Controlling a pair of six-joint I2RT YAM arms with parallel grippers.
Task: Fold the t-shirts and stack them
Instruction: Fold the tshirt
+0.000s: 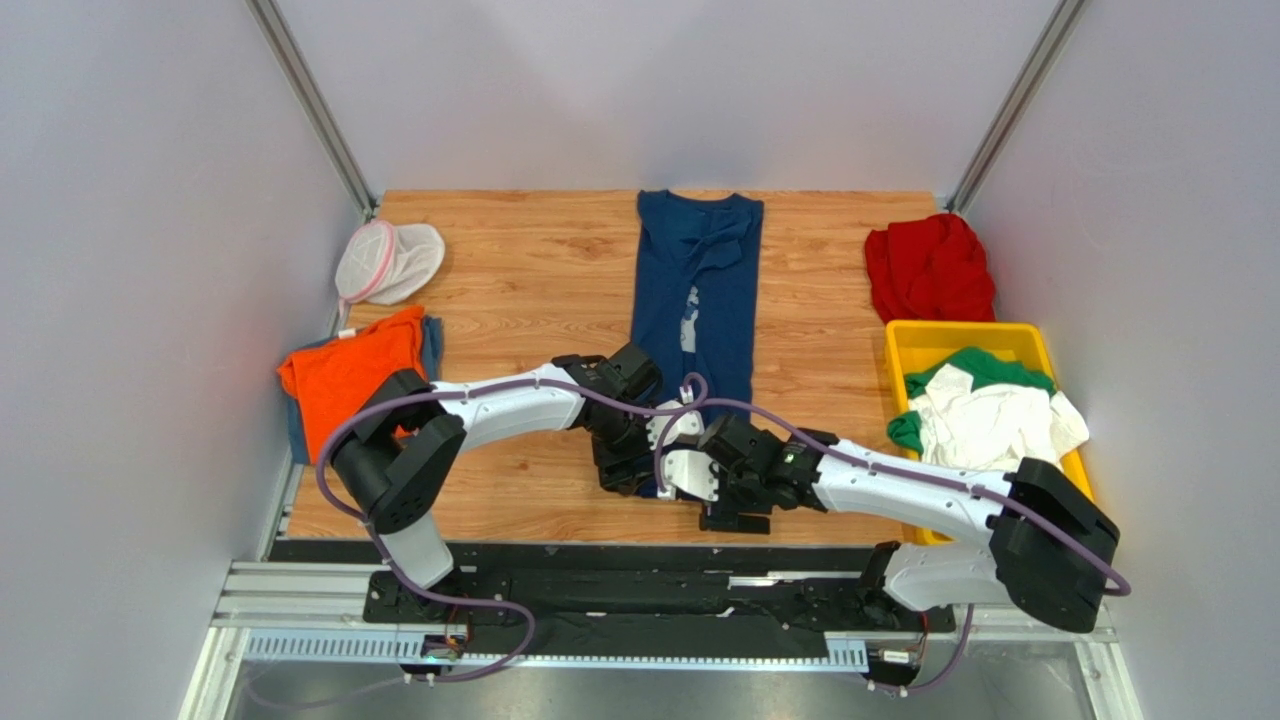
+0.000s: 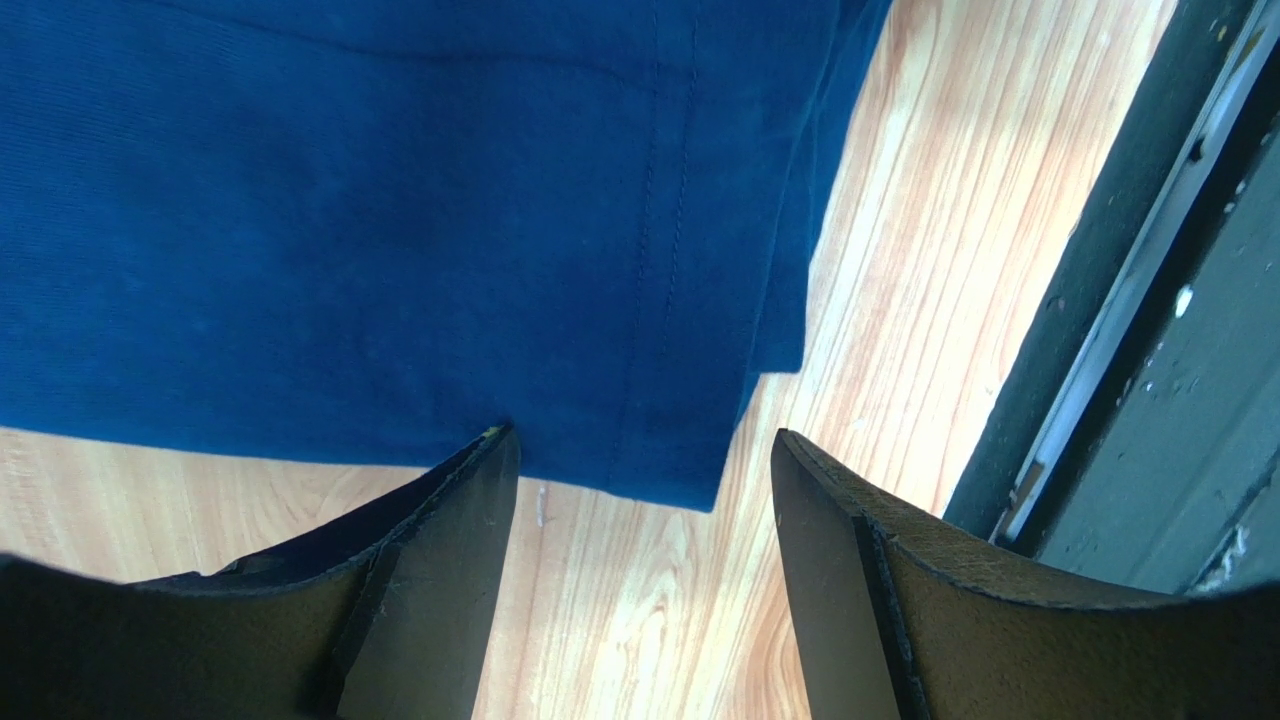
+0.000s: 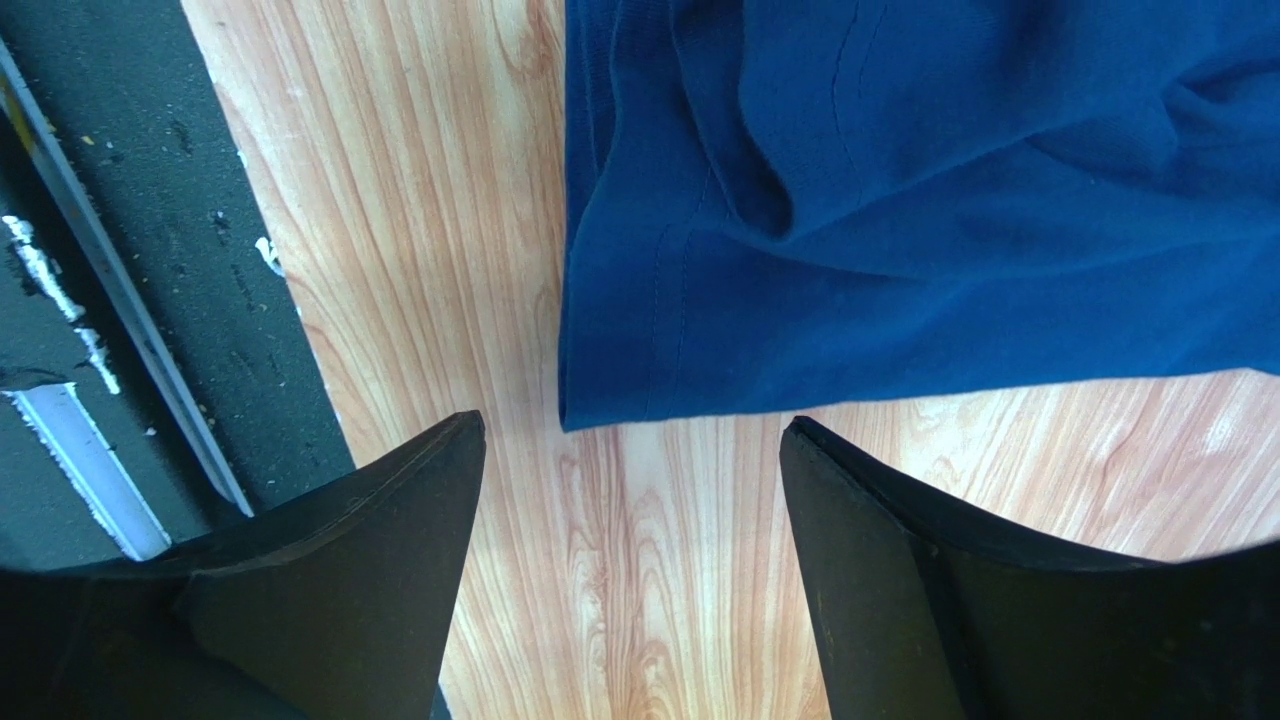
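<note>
Navy t-shirt (image 1: 696,293): centre of the counter (image 1: 511,285), long axis top to bottom of frame, collar at top, hem at bottom.
My left tool (image 2: 643,450): spread apart, empty, at one hem corner.
My right tool (image 3: 631,428): spread apart, empty, at the other corner.

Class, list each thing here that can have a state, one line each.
navy t-shirt: folded lengthwise, lying flat
orange t-shirt: folded
red t-shirt: crumpled
white t-shirt: crumpled, in yellow bin
green t-shirt: crumpled, in that bin
left end effector: open, at navy hem
right end effector: open, at navy hem
</note>
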